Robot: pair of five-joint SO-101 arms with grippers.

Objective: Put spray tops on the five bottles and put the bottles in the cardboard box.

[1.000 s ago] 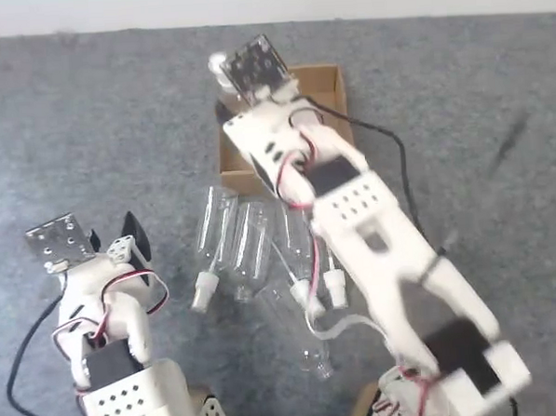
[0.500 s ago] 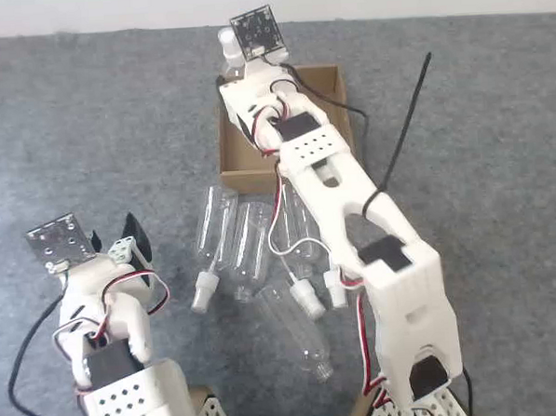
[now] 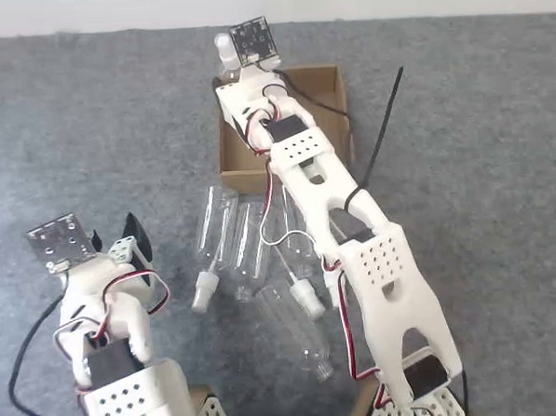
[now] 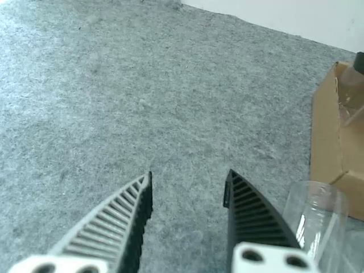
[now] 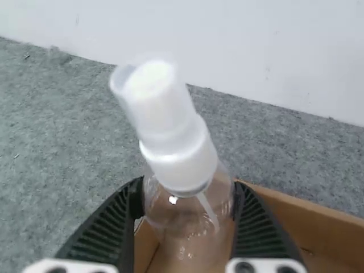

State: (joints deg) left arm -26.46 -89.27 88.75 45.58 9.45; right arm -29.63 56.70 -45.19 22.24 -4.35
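Now that the right arm has stretched forward, the right hand point(image 5: 187, 192) clasps a capped bottle point(image 5: 170, 148) upright at the far corner of the cardboard box point(image 3: 335, 86), seemingly ready for lowering; the left hand point(image 4: 189, 177) sits agape.

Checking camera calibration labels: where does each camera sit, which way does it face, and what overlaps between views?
High view: fixed overhead, looking down on the box, lying bottles, left arm and right arm.
Left wrist view: on the left arm, facing across the carpet past its open left hand toward the box corner.
Right wrist view: on the right arm, facing the wall past the right hand, shut on a bottle at the box.
Shared: all three show the box.
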